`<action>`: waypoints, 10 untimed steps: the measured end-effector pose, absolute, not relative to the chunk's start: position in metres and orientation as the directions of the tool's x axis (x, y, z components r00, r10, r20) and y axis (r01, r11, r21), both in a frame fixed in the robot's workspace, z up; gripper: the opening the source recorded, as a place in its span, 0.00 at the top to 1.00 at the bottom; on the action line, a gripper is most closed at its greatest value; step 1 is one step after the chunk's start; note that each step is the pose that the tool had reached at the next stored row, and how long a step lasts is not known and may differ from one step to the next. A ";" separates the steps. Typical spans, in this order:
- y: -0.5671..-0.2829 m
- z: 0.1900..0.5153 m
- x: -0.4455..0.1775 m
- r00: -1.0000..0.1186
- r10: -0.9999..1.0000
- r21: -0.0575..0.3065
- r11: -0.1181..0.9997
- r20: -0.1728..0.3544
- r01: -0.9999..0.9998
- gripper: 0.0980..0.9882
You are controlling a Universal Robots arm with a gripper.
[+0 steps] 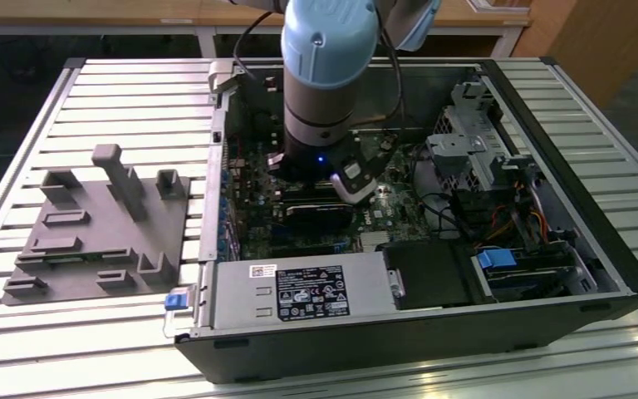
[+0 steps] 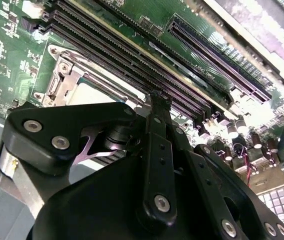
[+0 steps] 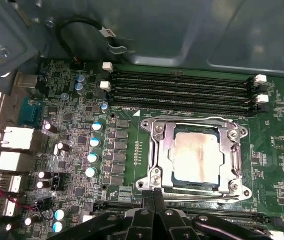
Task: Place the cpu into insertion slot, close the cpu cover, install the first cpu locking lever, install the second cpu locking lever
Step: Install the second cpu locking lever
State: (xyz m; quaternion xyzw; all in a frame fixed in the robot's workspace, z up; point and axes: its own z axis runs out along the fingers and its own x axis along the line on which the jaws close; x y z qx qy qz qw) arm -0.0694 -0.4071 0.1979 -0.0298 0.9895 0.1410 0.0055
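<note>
- cpu (image 3: pixel 194 159) lies seated in the insertion slot (image 3: pixel 154 131), pale top up. The cpu cover (image 3: pixel 167 150) frames it flat, and the gripper (image 3: pixel 152 197) is poised at the socket's edge right beside memory slots (image 3: pixel 181 92).
- Fingers (image 2: pixel 159 130) are pressed together into one narrow blade with nothing seen between them. Their tip is just beside the frame's corner bracket; whether it touches cannot be told.
- A wire locking lever (image 3: pixel 196 120) runs along the memory-slot side of the frame and looks folded down. Whether it is hooked is not clear.
- Judged from this, the lever work calls for a slow, straight push with the closed tip kept on the wire. It should stay off the chip's top and clear of the small capacitors (image 3: pixel 93 157) near the socket, with the cover held flat so it does not spring up.
- In the first wrist view, the whole socket, chip and frame are laid out square.
- In the second wrist view, the finger blade is seen edge-on against the socket's rim.
- In the exterior view, the arm (image 1: pixel 325 75) plunges into the open computer case (image 1: pixel 585 249). A grey fixture (image 1: pixel 97 224) rests on the slatted table (image 1: pixel 130 91) at the case's 9 o'clock, and the power supply (image 1: pixel 296 291) sits at the arm's 6 o'clock.
</note>
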 end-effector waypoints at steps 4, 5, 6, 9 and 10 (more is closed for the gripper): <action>-0.407 0.196 -0.071 -0.998 -0.057 0.290 0.955 -0.020 -0.060 0.99; -0.407 0.195 -0.072 -0.998 -0.057 0.294 0.954 -0.020 -0.060 0.99; -0.407 0.195 -0.073 -0.998 -0.057 0.297 0.953 -0.020 -0.060 0.99; -0.407 0.193 -0.074 -0.998 -0.057 0.301 0.952 -0.021 -0.060 0.99; -0.407 0.192 -0.074 -0.998 -0.057 0.303 0.951 -0.021 -0.060 0.99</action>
